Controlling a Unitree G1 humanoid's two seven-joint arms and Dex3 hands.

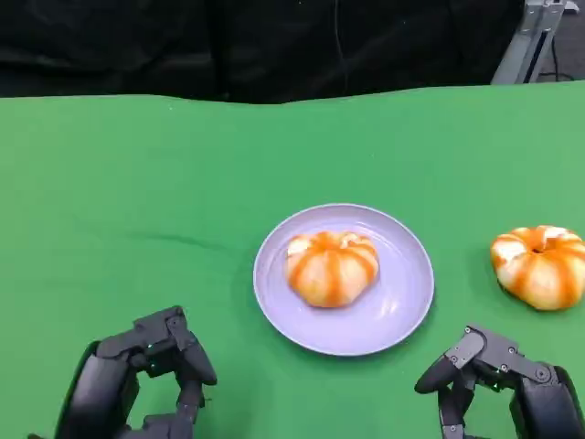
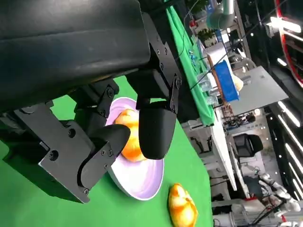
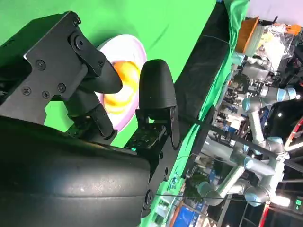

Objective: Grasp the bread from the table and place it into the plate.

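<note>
Both robot hands (image 1: 151,380) (image 1: 498,380) low, empty, apart

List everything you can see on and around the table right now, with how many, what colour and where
Bread: one, orange and cream striped, lying in the middle of the plate.
Second bread: one, same orange and cream stripes, on the cloth to the right of the plate, apart from it.
Plate: one, pale lilac, round, near the centre of the table.
Table cloth: one, green, covering the table.
Backdrop: black, behind the table's far edge.
Metal stand: one, grey, at the far right corner.
Left robot hand: one, black, at the near left edge, holding nothing, fingers apart.
Right robot hand: one, black, at the near right edge below the second bread, holding nothing, fingers apart.
</note>
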